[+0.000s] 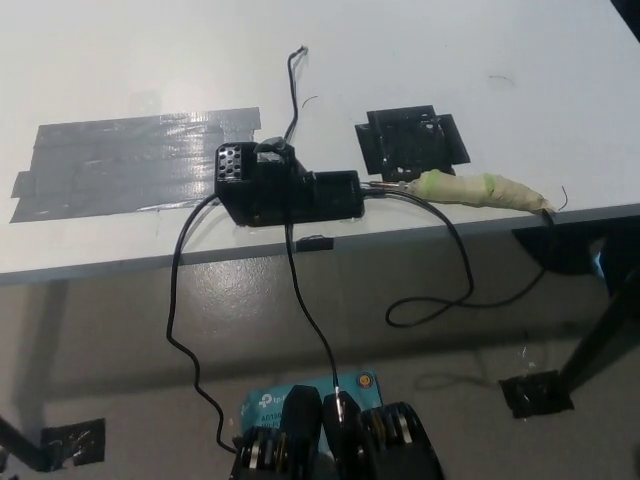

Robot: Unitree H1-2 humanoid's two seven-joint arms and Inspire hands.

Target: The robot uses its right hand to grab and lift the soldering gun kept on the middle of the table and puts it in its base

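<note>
A white desk (pixel 480 60) fills the upper part of the head view, with grey floor (pixel 120 340) below its front edge. Neither robot hand shows, so whether the fingers are released, clenched or grasping anything cannot be told, and nothing can be placed relative to them. The soldering gun (pixel 470 188), its body wrapped in pale green and white tape, lies flat on the desk close to the front edge, on the picture's right. Its near end is at the side of a black base (pixel 285 192), which sits at the middle of the front edge and has a small perforated block at its upper left corner. A patch of black tape (pixel 412 140) is stuck on the desk just behind the gun, and wide strips of grey tape (pixel 130 160) cover the desk to the picture's left. Thin black cables (pixel 312 320) hang from the base over the edge toward the floor.
</note>
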